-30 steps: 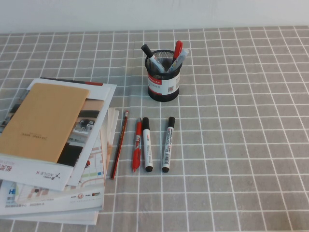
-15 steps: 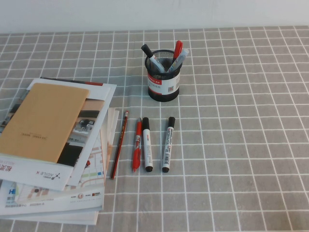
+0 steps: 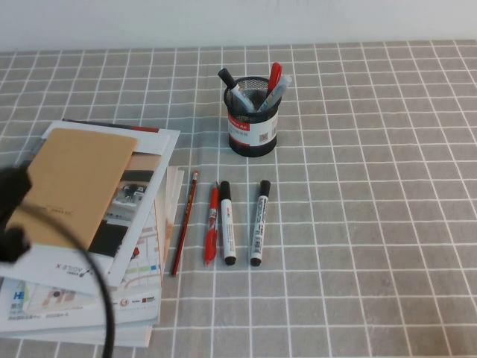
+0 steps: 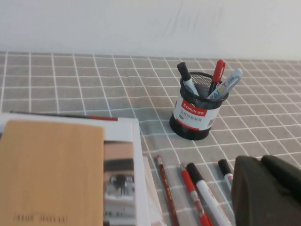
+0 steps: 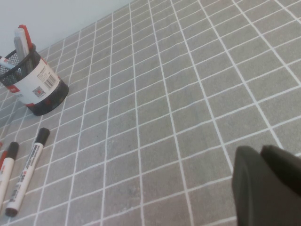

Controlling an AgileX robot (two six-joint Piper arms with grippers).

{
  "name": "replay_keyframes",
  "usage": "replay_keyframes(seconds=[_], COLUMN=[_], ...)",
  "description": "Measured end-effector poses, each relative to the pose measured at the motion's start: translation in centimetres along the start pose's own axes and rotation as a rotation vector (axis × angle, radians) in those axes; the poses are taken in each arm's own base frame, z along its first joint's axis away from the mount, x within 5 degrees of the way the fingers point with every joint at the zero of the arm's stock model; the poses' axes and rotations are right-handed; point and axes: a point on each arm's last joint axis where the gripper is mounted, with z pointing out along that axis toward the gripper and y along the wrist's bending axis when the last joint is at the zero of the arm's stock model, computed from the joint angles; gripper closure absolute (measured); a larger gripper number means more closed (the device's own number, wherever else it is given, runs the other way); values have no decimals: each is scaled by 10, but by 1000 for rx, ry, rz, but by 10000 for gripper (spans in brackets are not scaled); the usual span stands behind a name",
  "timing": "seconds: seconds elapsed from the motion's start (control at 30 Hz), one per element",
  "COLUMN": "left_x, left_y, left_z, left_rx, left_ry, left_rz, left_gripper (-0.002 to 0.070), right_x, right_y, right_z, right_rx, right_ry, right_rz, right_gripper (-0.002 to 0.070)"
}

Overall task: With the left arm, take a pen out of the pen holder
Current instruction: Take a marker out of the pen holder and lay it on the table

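The black mesh pen holder (image 3: 253,127) stands upright on the grey checked tablecloth (image 3: 373,224), about midway along the table's far edge. It holds a black-capped marker (image 3: 232,86), a red pen (image 3: 273,74) and a silvery pen (image 3: 277,91). All three lean on the rim with their upper ends well above it, so there is something to pinch without reaching inside.

Between the holder and the near edge, four items lie in a neat parallel row: a red pencil (image 3: 184,224), a second red pen (image 3: 212,224) and two white markers (image 3: 226,224) (image 3: 259,222). That row is probably where removed pens get laid. A stack of booklets topped by a tan notebook (image 3: 67,186) fills the near-left corner.

The left arm (image 3: 13,195) shows as a dark blur over that stack at the left edge. The left gripper (image 4: 262,160) is closed on nothing, well short of the holder, which sits ahead of it in the wrist view. No pen is being lifted yet; this looks like the start of the approach. The jaws will need to part before closing on a protruding cap.

The right gripper (image 5: 261,149) hangs over bare cloth on the table's right side, far from the holder. Its fingers are pressed together and empty, apparently parked.
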Motion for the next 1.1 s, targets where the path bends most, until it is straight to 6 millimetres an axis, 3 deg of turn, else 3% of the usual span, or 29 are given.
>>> replay_keyframes(seconds=[0.13,0.33,0.47,0.8,0.93,1.1], left_x=[-28,-46,-47,-55,-53,-49], left_y=[8,19,19,-16,-14,-11], left_z=[32,83,124,219,253,287], left_rx=[46,128,157,186,176,174], left_ry=[20,19,56,89,108,123], left_rz=[15,4,15,105,56,15], left_gripper=[680,680,680,680,680,596], right_x=[0,0,0,0,0,0], right_y=[0,0,0,0,0,0], right_z=[0,0,0,0,0,0], right_rx=[0,0,0,0,0,0], right_ry=[0,0,0,0,0,0], right_rz=[0,0,0,0,0,0], right_gripper=[689,689,689,689,689,689])
